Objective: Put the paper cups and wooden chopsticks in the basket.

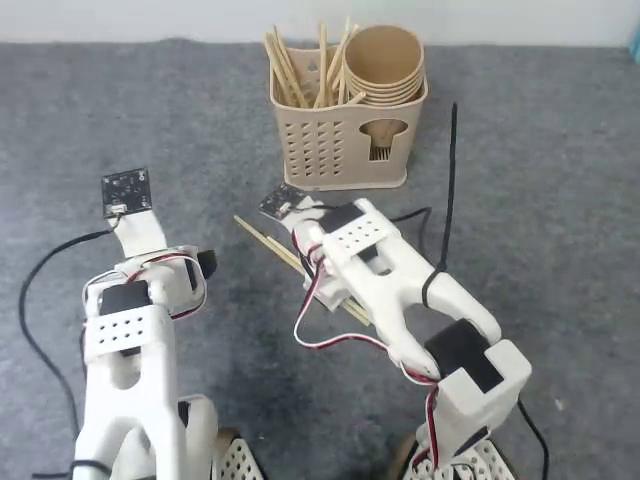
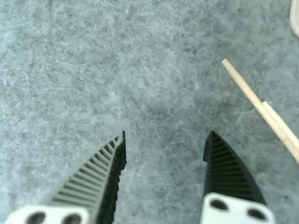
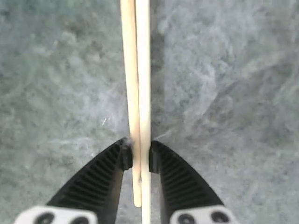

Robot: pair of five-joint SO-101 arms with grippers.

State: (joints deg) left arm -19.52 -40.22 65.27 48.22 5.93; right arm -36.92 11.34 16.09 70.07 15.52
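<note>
A pair of loose chopsticks [image 3: 140, 70] lies side by side and touching, pinched near one end by the right claw [image 3: 138, 156], whose jaws are closed on both sticks. Whether the pair rests on the grey-covered bench [image 1: 560, 150] or hangs just above it cannot be told. From the high view the pair [image 1: 265, 240] runs diagonally and the right arm covers its middle. Behind it stands the basket [image 1: 330, 150] (slotted beige plastic), holding stacked paper cups [image 1: 385, 55] on one side and upright chopsticks [image 1: 295, 65] on the other. A black cable [image 1: 450, 180] rises just beside the basket. The left claw [image 2: 167, 137] hovers with its jaws spread wide and holding nothing, the pair's free end [image 2: 261, 105] near it.
</note>
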